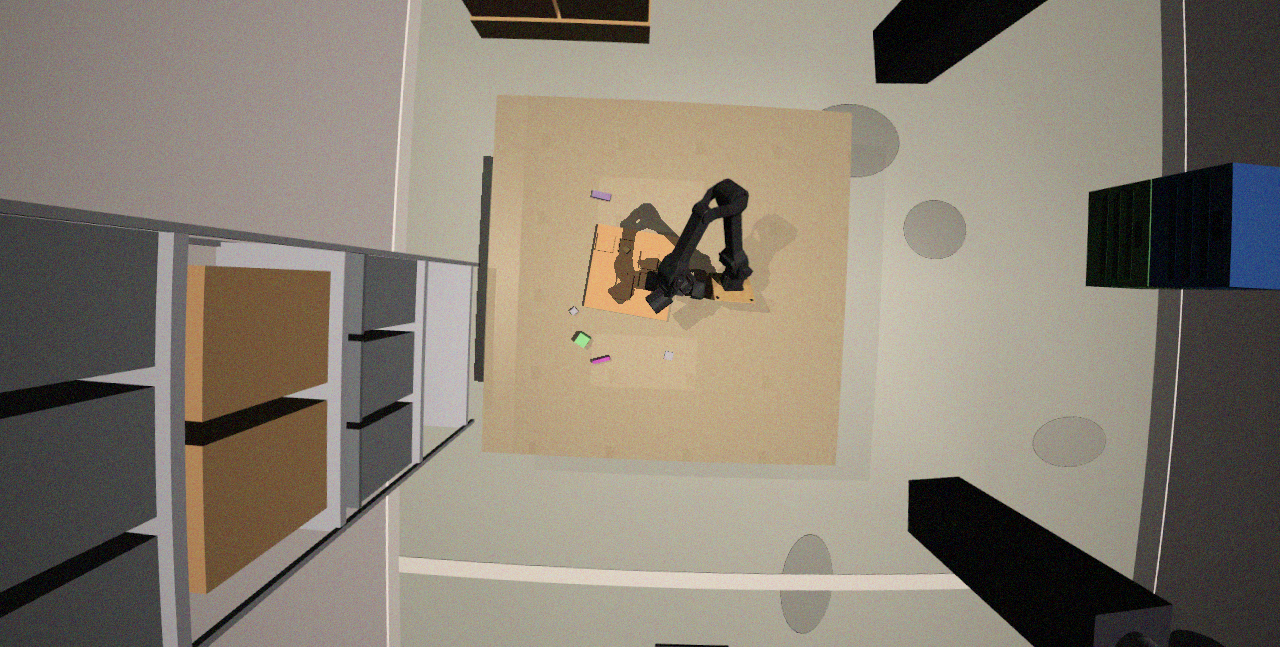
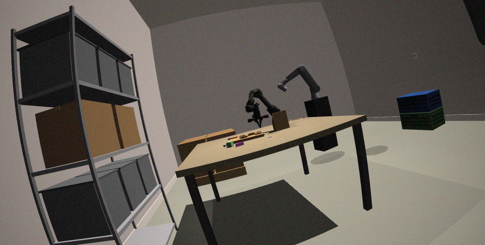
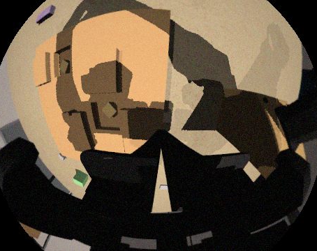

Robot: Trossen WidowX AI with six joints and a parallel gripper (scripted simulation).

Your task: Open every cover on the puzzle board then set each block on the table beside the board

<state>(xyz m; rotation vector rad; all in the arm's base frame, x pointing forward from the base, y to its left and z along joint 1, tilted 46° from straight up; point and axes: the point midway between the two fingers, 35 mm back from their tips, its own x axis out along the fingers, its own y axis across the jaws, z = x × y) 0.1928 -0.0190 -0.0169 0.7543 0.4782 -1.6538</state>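
Note:
The orange puzzle board (image 1: 601, 285) (image 3: 148, 42) lies on the table, partly under the arm's shadow. In the wrist view two recesses are uncovered, each showing an olive diamond-shaped piece, one near the middle (image 3: 109, 109) and one at upper left (image 3: 65, 65). Flat covers show beside them, one (image 3: 100, 81) in shadow. A dark square area lies right of the middle recess; I cannot tell its depth. A lavender block (image 1: 600, 195) (image 3: 45, 14), a green block (image 1: 581, 339) (image 2: 229, 144) (image 3: 80, 178) and a magenta block (image 1: 600, 360) (image 2: 239, 144) lie off the board. My gripper (image 2: 260, 125) (image 3: 160, 133) is shut and empty above the table.
Small pale pieces lie on the table, one near the board's corner (image 1: 573, 310) (image 3: 62, 157) and one farther right (image 1: 668, 355) (image 3: 163, 187). A brown upright box-like block (image 2: 280, 120) stands by the arm's base. A shelf rack (image 2: 77, 121) stands left of the table.

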